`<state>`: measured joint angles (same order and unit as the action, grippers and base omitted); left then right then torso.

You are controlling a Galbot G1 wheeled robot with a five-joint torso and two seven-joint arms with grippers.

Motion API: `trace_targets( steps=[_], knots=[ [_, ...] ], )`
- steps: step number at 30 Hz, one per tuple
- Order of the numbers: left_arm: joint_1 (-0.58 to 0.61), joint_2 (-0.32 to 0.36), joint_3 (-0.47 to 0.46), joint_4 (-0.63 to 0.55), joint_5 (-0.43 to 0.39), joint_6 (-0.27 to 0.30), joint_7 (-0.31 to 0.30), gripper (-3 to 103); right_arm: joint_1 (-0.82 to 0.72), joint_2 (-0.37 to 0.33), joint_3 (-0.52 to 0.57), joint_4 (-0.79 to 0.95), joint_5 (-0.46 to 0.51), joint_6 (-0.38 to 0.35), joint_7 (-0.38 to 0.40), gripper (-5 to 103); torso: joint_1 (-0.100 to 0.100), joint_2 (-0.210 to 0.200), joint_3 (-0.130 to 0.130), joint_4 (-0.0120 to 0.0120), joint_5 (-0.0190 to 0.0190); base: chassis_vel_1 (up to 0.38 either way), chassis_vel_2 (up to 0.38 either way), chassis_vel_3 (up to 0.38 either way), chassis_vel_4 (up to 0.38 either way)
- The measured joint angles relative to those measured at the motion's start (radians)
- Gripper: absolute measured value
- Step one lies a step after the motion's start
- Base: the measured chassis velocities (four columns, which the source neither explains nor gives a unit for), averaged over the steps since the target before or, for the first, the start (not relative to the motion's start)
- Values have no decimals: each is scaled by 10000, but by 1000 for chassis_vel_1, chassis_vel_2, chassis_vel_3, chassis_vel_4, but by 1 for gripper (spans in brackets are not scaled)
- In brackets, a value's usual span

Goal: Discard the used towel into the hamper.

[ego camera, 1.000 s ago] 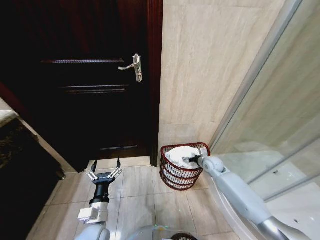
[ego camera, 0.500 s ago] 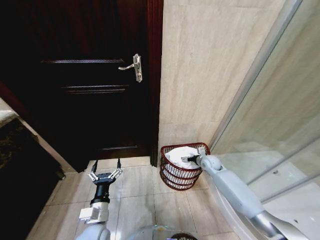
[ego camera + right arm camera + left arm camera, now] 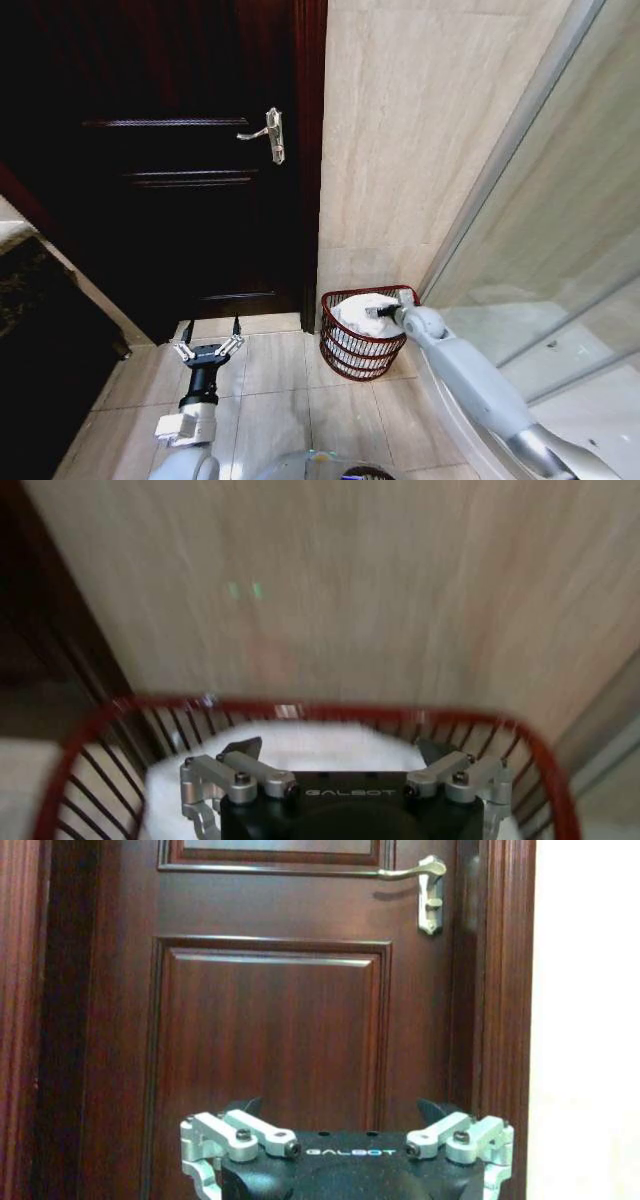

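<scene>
While the left gripper point(image 3: 209, 347) hangs spread and empty above the floor tiles point(image 3: 270, 390) facing the dark wooden door point(image 3: 180, 150), the red wire hamper point(image 3: 330, 345) stands against the beige wall point(image 3: 420, 140), the white towel point(image 3: 358, 310) lying inside it. Just over that towel, the right gripper point(image 3: 378, 315) sits with jaws spread, holding nothing.

Left pincer point(image 3: 209, 346) spread, low; right pincer point(image 3: 338, 748) spread, outstretched.

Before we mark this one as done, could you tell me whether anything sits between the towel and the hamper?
No: the towel already lies inside the hamper, with the open right gripper just above it.
</scene>
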<state>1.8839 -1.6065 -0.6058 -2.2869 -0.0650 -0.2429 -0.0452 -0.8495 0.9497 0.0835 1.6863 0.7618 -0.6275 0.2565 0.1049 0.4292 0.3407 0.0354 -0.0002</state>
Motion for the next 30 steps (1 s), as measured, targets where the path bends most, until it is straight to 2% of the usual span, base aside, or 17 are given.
trace_targets(
  steps=[2, 3, 4, 7, 8, 10, 13, 14, 16, 17, 18, 21, 22, 23, 30],
  knots=[
    [117, -12, -5, -82, -163, 81, 91, 100, -1088, -22, 921, 1205, -657, 1236, -424, 100, 0, 0, 0, -7, 4, 0, 0, 0, 0],
    [117, -12, -5, -82, -163, 81, 91, 100, -1088, -22, 921, 1205, -657, 1236, -424, 100, 0, 0, 0, -7, 4, 0, 0, 0, 0],
    [141, -10, -56, -58, -255, 84, 155, 100, -1780, 116, 1458, 1812, -1206, 2004, -740, 100, -1, 1, -1, -1, 1, 0, 0, 0, 0],
    [125, 89, -229, 195, -444, 79, 364, 100, -3345, 732, 2475, 2522, -2852, 3469, -1397, 100, -2, 1, -1, 0, 0, 0, 0, 0, 0],
    [125, 89, -229, 195, -444, 79, 364, 100, -3345, 732, 2475, 2522, -2852, 3469, -1397, 100, -2, 1, -1, 0, 0, 0, 0, 0, 0],
    [170, 260, -300, 293, -505, 107, 499, 100, -4437, 1403, 3308, 2808, -4067, 4295, -2047, 100, -2, 0, -1, -12, 3, 0, 0, 0, 0],
    [277, 279, -384, 316, -482, 128, 805, 100, -5625, 2592, 4424, 3369, -5129, 5130, -2569, 100, -2, 1, -2, -6, 2, 0, 0, 0, 0],
    [277, 279, -384, 316, -482, 128, 805, 100, -5625, 2592, 4424, 3369, -5129, 5130, -2569, 100, -2, 1, -2, -6, 2, 0, 0, 0, 0],
    [352, 201, -388, 254, -595, 125, 864, 100, -6436, 3446, 5080, 3946, -5427, 5356, -2821, 100, -3, 1, -2, -3, 3, 0, 0, 0, 0],
    [352, 201, -388, 254, -595, 125, 864, 100, -6436, 3446, 5080, 3946, -5427, 5356, -2821, 100, -3, 1, -2, -3, 3, 0, 0, 0, 0],
    [354, 200, -447, 246, -687, 118, 908, 100, -6845, 3771, 5300, 4240, -5572, 5489, -2913, 100, -2, 1, -2, -2, 0, 0, 0, 0, 0],
    [346, 317, -713, 241, -990, 96, 1038, 100, -7727, 4559, 5803, 4678, -6319, 6268, -3156, 100, -2, 1, -2, -4, 0, 0, 0, 0, 0],
    [346, 317, -713, 241, -990, 96, 1038, 100, -7727, 4559, 5803, 4678, -6319, 6268, -3156, 100, -2, 1, -2, -4, 0, 0, 0, 0, 0],
    [340, 430, -786, 263, -1163, 75, 1065, 100, -8129, 4942, 5992, 4828, -6638, 6673, -3211, 100, -2, 1, -2, -5, 1, 0, 0, 0, 0],
    [187, 720, -602, 470, -1276, 65, 921, 100, -9306, 5694, 6127, 5417, -7021, 7337, -3251, 100, -2, 1, -1, -5, -1, 0, 0, 0, 0]
  ],
)
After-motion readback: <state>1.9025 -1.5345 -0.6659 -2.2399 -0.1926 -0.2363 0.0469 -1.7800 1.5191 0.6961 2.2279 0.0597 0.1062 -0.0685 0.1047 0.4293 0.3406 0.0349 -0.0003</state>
